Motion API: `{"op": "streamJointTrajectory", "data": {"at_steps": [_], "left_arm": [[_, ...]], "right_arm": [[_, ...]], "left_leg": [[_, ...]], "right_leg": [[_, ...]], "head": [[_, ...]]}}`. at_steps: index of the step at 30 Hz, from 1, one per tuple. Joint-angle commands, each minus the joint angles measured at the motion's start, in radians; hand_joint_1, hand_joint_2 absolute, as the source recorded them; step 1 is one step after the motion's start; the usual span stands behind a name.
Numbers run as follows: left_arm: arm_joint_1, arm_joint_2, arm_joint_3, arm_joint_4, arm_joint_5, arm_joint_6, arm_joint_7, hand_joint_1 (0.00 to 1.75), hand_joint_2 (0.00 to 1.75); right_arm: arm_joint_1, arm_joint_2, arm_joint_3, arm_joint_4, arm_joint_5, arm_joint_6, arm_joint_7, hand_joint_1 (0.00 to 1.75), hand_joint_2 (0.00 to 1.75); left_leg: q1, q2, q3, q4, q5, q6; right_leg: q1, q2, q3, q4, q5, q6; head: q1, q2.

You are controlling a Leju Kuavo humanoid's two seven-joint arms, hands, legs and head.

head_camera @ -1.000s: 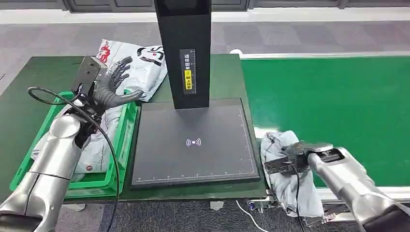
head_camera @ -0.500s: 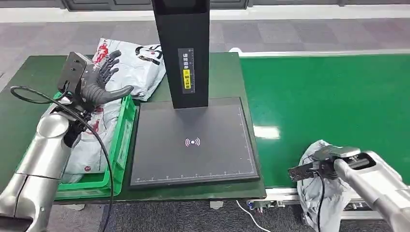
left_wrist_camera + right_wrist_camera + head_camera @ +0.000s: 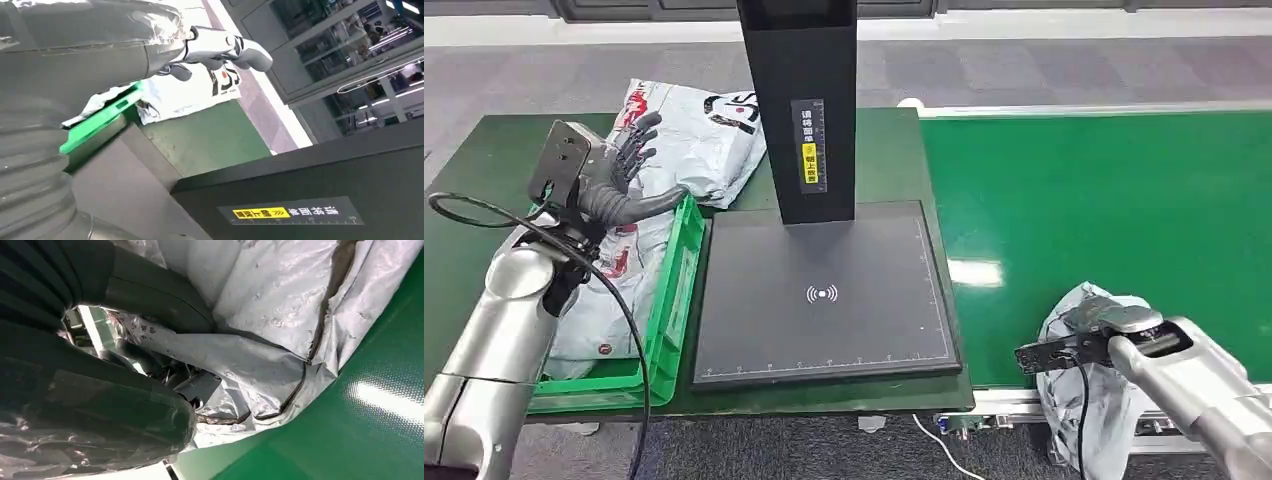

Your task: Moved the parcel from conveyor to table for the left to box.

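A: What was on the left of the scene?

B: The left hand (image 3: 619, 175) was raised over the far end of the green crate (image 3: 664, 330), fingers spread apart and holding nothing. The crate sat on the dark green tabletop (image 3: 484, 160) and held a grey-white bag (image 3: 619, 290) with red print. Another printed bag (image 3: 699, 140) lay on the tabletop just beyond the crate, near the hand.

A: And in the middle?

B: A flat black scanner pad (image 3: 824, 295) with a small white symbol at its centre lay just right of the crate. A black upright column (image 3: 802, 100) with a yellow label stood at the pad's far edge.

A: Where was the parcel?

B: The parcel (image 3: 1089, 390), a crumpled grey plastic bag, was at the near right, at the near edge of the green conveyor (image 3: 1104, 200), with much of it hanging down past that edge. It was well apart from the pad and the crate.

A: How did it sit against the right hand?

B: The right hand (image 3: 1114, 325) lay on top of it. In the right wrist view the dark fingers (image 3: 155, 300) were closed into the wrinkled film, gripping the parcel (image 3: 280, 305).
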Motion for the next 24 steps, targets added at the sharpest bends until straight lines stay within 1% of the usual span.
{"op": "streamJointTrajectory", "data": {"at_steps": [1,4,7,8,11,12,13,14,15,16,17,18,21,22,23,24], "left_arm": [[0.045,0.039,0.031,-0.049,-0.003,0.011,0.002,0.00,1.75],[0.103,0.048,0.062,-0.100,-0.015,0.006,-0.005,0.00,1.75],[0.129,0.046,0.089,-0.126,-0.037,0.000,-0.014,0.00,1.75],[0.123,0.042,0.096,-0.125,-0.042,-0.003,-0.012,0.00,1.75],[0.122,0.046,0.114,-0.123,-0.050,-0.010,-0.014,0.00,1.75],[0.130,0.050,0.122,-0.127,-0.052,-0.011,-0.018,0.00,1.75],[0.142,0.052,0.132,-0.133,-0.056,-0.014,-0.025,0.00,1.75],[0.162,0.054,0.145,-0.146,-0.061,-0.017,-0.034,0.00,1.75],[0.178,0.054,0.158,-0.158,-0.066,-0.017,-0.042,0.00,1.75],[0.188,0.052,0.168,-0.167,-0.073,-0.021,-0.046,0.00,1.75],[0.190,0.052,0.168,-0.167,-0.074,-0.021,-0.046,0.00,1.75],[0.190,0.051,0.168,-0.168,-0.074,-0.021,-0.046,0.00,1.75],[0.188,0.048,0.170,-0.170,-0.077,-0.023,-0.045,0.00,1.75],[0.186,0.046,0.173,-0.168,-0.080,-0.023,-0.045,0.00,1.75],[0.188,0.040,0.184,-0.169,-0.092,-0.021,-0.049,0.00,1.75],[0.184,0.035,0.191,-0.166,-0.098,-0.020,-0.050,0.00,1.75]], "right_arm": [[-0.041,0.133,0.003,0.089,0.058,-0.093,0.044,1.75,1.75],[-0.010,0.184,-0.094,0.124,0.092,-0.188,0.101,1.75,1.75],[0.003,0.180,-0.204,0.133,0.097,-0.221,0.104,1.75,1.75],[-0.025,0.174,-0.238,0.153,0.085,-0.227,0.086,1.75,1.75],[-0.089,0.177,-0.306,0.179,0.058,-0.257,0.027,1.75,1.75],[-0.099,0.178,-0.333,0.166,0.039,-0.276,0.004,1.75,1.75],[-0.102,0.181,-0.364,0.144,0.012,-0.291,-0.022,1.75,1.75],[-0.102,0.187,-0.405,0.108,-0.025,-0.307,-0.051,1.75,1.75],[-0.098,0.198,-0.437,0.076,-0.056,-0.316,-0.073,1.75,1.75],[-0.092,0.201,-0.453,0.046,-0.065,-0.307,-0.079,1.75,1.75],[-0.093,0.203,-0.453,0.043,-0.064,-0.303,-0.078,1.75,1.75],[-0.091,0.205,-0.452,0.042,-0.064,-0.303,-0.078,1.75,1.75],[-0.079,0.204,-0.457,0.033,-0.064,-0.305,-0.077,1.75,1.75],[-0.076,0.209,-0.471,0.029,-0.079,-0.312,-0.092,1.75,1.75],[-0.078,0.244,-0.527,0.014,-0.136,-0.344,-0.150,1.75,1.75],[-0.082,0.263,-0.545,-0.004,-0.153,-0.353,-0.171,1.75,1.75]], "left_leg": [[0.000,0.009,0.004,-0.004,0.000,-0.001],[0.001,0.008,0.003,-0.003,-0.001,-0.001],[0.001,0.009,0.004,-0.004,0.000,-0.001],[0.000,0.006,0.002,-0.002,0.000,0.000],[0.000,0.009,0.002,-0.003,0.000,0.000],[-0.001,0.008,-0.001,-0.001,0.000,0.000],[-0.001,0.007,-0.003,0.000,0.000,0.000],[-0.001,0.010,-0.002,-0.001,0.000,0.000],[-0.002,0.009,-0.002,-0.001,0.000,0.000],[-0.001,0.011,-0.001,-0.002,0.000,-0.001],[-0.001,0.009,-0.001,-0.002,0.000,-0.001],[-0.001,0.011,0.000,-0.002,0.000,-0.001],[0.000,0.006,-0.001,-0.002,0.000,-0.001],[0.000,0.007,0.001,-0.003,0.001,-0.001],[0.000,0.006,0.000,-0.002,0.000,-0.001],[0.000,0.005,-0.002,-0.001,0.000,-0.001]], "right_leg": [[0.000,0.008,0.002,-0.004,0.003,-0.001],[0.001,0.008,0.001,-0.002,0.002,-0.001],[0.001,0.009,0.001,-0.004,0.002,-0.001],[0.000,0.006,-0.001,-0.001,0.001,-0.001],[0.000,0.008,-0.001,-0.002,0.002,-0.001],[0.000,0.007,-0.004,0.000,0.002,-0.001],[-0.001,0.007,-0.005,0.001,0.001,-0.001],[-0.001,0.009,-0.005,0.001,0.002,-0.001],[-0.002,0.009,-0.005,0.001,0.002,-0.001],[-0.001,0.011,-0.004,0.000,0.002,-0.001],[-0.001,0.009,-0.004,0.000,0.002,-0.001],[-0.001,0.010,-0.004,0.000,0.002,-0.001],[0.000,0.006,-0.003,-0.001,0.001,-0.001],[0.000,0.006,-0.001,-0.003,0.002,-0.001],[0.000,0.006,-0.002,-0.001,0.002,-0.001],[0.000,0.005,-0.004,0.000,0.001,-0.001]], "head": [[0.000,0.000],[0.000,0.000],[0.000,0.000],[0.000,0.000],[0.000,0.000],[0.000,0.000],[0.000,0.000],[0.000,0.000],[0.000,0.000],[0.000,0.000],[0.000,0.000],[0.000,0.000],[0.000,0.000],[0.000,0.000],[0.000,0.000],[0.000,0.000]]}}
